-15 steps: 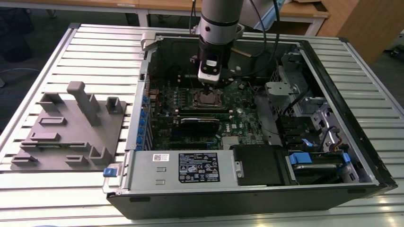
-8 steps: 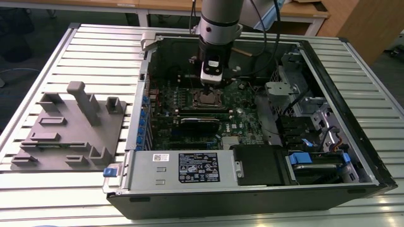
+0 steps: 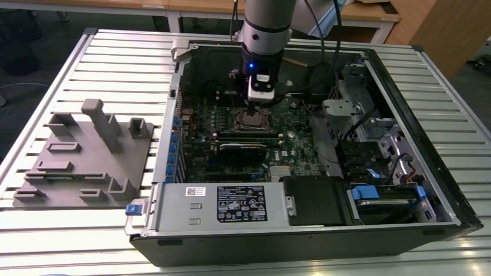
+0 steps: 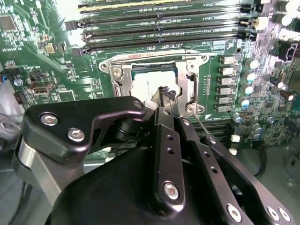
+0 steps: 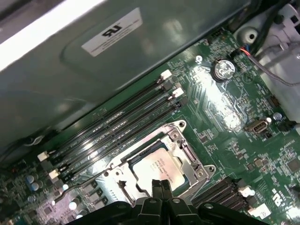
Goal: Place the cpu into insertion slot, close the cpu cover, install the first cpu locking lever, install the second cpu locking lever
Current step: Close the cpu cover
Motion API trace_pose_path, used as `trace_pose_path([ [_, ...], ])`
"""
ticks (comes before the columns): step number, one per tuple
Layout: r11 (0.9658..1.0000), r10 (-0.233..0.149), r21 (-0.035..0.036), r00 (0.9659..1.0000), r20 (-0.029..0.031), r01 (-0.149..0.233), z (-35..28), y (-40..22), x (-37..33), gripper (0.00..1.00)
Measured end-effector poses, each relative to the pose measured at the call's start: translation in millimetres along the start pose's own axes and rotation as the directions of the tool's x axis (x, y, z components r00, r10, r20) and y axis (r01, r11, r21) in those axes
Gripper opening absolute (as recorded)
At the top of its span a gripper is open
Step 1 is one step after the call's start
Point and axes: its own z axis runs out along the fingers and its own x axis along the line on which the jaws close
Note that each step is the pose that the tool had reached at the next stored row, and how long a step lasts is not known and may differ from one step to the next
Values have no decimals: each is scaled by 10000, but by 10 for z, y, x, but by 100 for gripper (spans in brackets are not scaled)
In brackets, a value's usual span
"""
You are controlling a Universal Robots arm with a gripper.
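Black two-fingered gripper (image 5: 161,184) on the silver robot arm (image 3: 266,23) hangs straight down over the middle of the green motherboard (image 5: 225,103), its slim fingers (image 4: 165,95) pressed together with nothing visible between them; the tips sit directly over the edge of the chip, but whether they touch it cannot be told. The cpu (image 5: 157,165), a small flat square with a pale silver-grey metal top, lies seated in the insertion slot (image 3: 247,122), the little square socket with a dark rim, near the centre of the board in the exterior view. The cpu cover (image 5: 190,157), a thin metal frame with a cut-out centre, lies flat around the chip and overlaps its edges, leaving the silver top (image 4: 146,86) bare in both wrist views. Long black memory slots (image 5: 117,126) run side by side just beyond the socket. The board sits inside an open black computer case (image 3: 429,115) lying on a pale slatted metal table (image 3: 115,52), with a grey moulded fixture (image 3: 84,155) well apart on the exterior view's left
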Motion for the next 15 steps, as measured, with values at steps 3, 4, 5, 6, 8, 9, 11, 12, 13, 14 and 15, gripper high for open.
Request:
trace_pose_path([
  [3,9996,-277,6,9996,-3,277,1,0,0,11],
  [4,9996,-285,7,9996,-3,285,1,0,0,11],
  [5,9996,-286,6,9996,-3,286,1,0,0,11],
  [6,9996,-287,6,9996,-3,287,1,0,0,11],
  [8,9996,-288,6,9996,-3,288,1,0,0,11],
  [9,9996,-288,6,9996,-3,288,1,0,0,11],
  [11,9996,-288,6,9996,-3,288,2,0,0,11],
  [12,9996,-288,6,9996,-3,288,1,0,0,11],
  [13,9996,-289,6,9996,-3,289,1,0,0,11],
  [14,9996,-289,7,9996,-3,289,1,0,0,11],
  [15,9996,-289,6,9996,-3,289,1,0,0,11],
])
